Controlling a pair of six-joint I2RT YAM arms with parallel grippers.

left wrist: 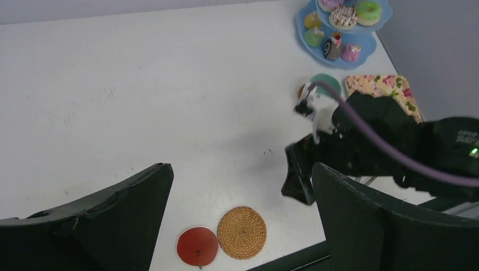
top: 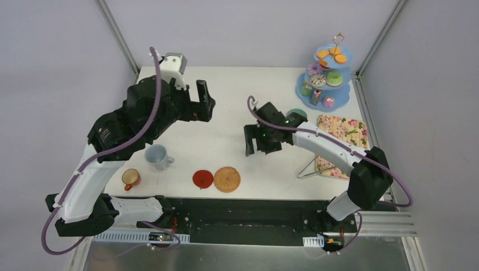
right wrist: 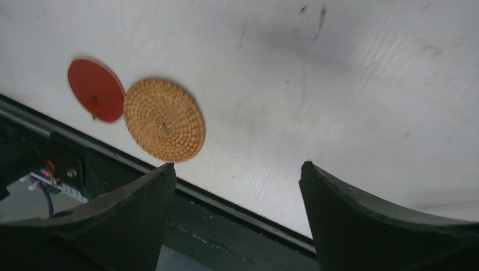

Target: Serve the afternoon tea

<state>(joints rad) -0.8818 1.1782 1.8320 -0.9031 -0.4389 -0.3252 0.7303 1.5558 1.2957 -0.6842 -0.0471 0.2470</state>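
Orange cup (top: 131,179) and grey-blue cup (top: 157,157) upright near-left, red coaster (top: 203,179) beside woven coaster (top: 227,179), laden blue stand (top: 342,93) far-right

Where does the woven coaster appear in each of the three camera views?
Top view: the woven coaster lies low in the picture, just left of centre.
Left wrist: near the bottom edge, about centre.
Right wrist: upper left.
Shared landmark: the red coaster, close on its left in all three views.

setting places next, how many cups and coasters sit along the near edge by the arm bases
cups: 2, orange cup and grey-blue cup
coasters: 2, red coaster and woven coaster
total: 4
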